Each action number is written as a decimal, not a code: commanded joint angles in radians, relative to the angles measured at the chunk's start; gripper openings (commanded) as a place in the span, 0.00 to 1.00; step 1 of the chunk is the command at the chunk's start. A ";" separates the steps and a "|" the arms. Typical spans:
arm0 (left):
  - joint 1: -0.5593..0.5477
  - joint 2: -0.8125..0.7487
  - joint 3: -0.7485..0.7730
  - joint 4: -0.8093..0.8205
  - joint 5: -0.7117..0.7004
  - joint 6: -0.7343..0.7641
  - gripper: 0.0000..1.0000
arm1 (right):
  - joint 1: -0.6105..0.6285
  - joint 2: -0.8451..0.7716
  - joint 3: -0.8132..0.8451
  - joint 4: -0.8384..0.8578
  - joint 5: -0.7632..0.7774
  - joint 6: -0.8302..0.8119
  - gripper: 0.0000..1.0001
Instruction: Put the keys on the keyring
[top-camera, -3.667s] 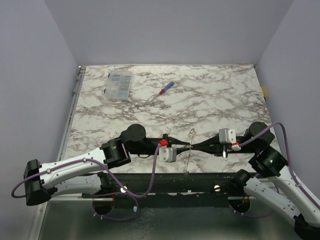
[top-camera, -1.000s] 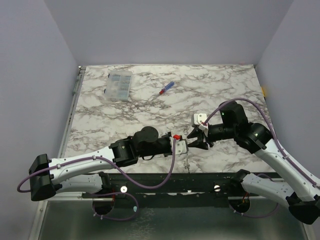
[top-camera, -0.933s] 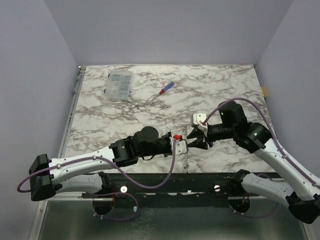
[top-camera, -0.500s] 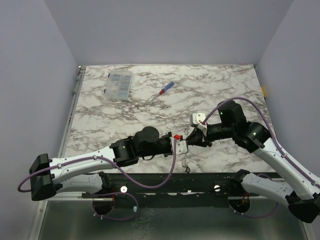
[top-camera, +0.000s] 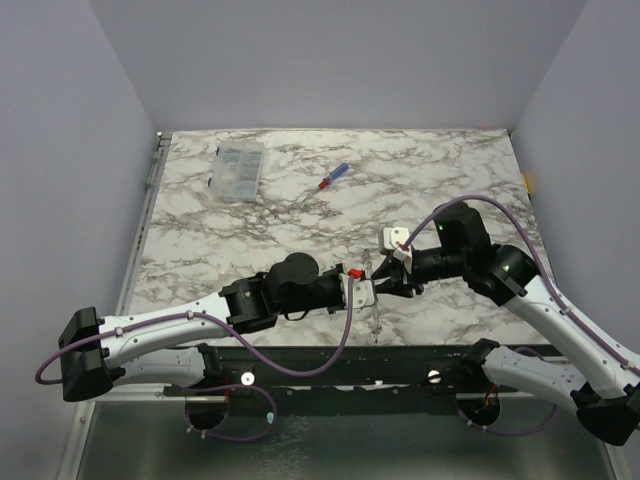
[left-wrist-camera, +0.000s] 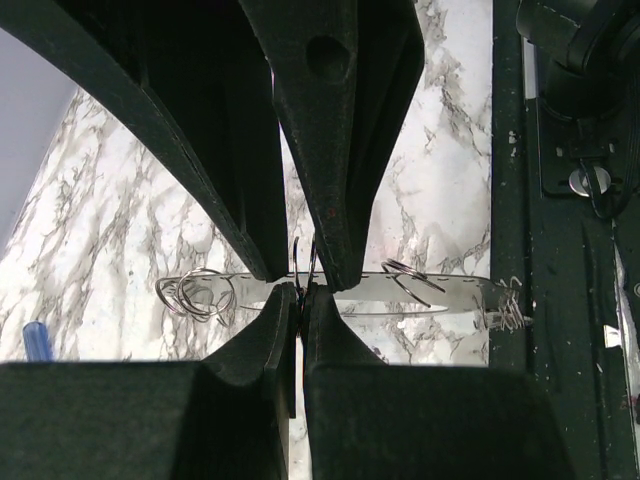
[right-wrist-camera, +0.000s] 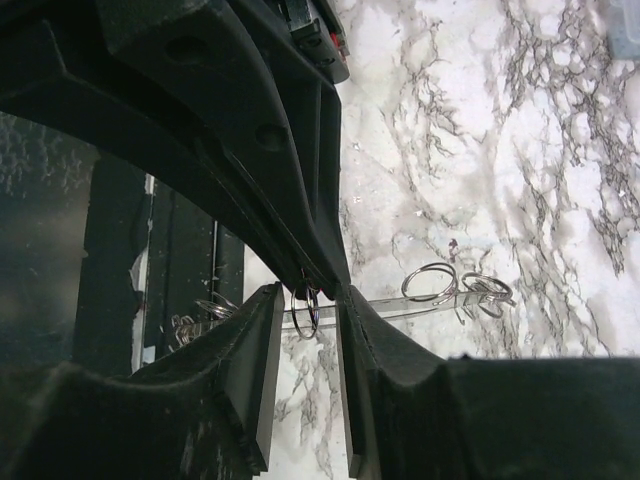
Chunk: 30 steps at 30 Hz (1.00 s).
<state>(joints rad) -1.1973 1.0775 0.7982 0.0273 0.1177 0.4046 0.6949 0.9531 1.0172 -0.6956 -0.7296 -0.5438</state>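
My left gripper (top-camera: 371, 290) is shut on a small wire ring (left-wrist-camera: 296, 262), pinching its edge between the fingertips (left-wrist-camera: 300, 292). My right gripper (top-camera: 386, 283) faces it tip to tip and is open, its fingers either side of that ring (right-wrist-camera: 316, 310) without touching it. The keyring, a thin pale strip (left-wrist-camera: 450, 293), runs across just behind the ring and seems to pass through it. It also shows in the right wrist view (right-wrist-camera: 385, 305) and as a thin line in the top view (top-camera: 375, 318). No black-headed keys are in view.
More wire rings sit on the strip on both sides (left-wrist-camera: 195, 295) (left-wrist-camera: 410, 275) (right-wrist-camera: 430, 282). The black front frame (left-wrist-camera: 560, 200) lies just below the grippers. The clear compartment box (top-camera: 238, 170) and the red-and-blue screwdriver (top-camera: 333, 176) lie far back.
Since 3.7 s ago the right arm has come down and swung in from the right, and the left gripper has moved right to meet it. Over the last second, barely any movement.
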 joint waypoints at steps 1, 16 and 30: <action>0.001 -0.009 0.039 0.029 -0.013 -0.005 0.00 | 0.008 -0.016 -0.020 0.018 0.025 -0.007 0.37; 0.001 -0.006 0.049 0.028 -0.003 -0.004 0.00 | 0.021 -0.004 -0.041 0.034 0.051 -0.016 0.07; 0.001 -0.108 0.028 -0.003 0.031 0.008 0.45 | 0.027 -0.112 -0.076 0.123 0.078 -0.050 0.01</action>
<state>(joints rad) -1.1954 1.0470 0.8078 0.0025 0.1211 0.4080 0.7155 0.8906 0.9573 -0.6296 -0.6823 -0.5770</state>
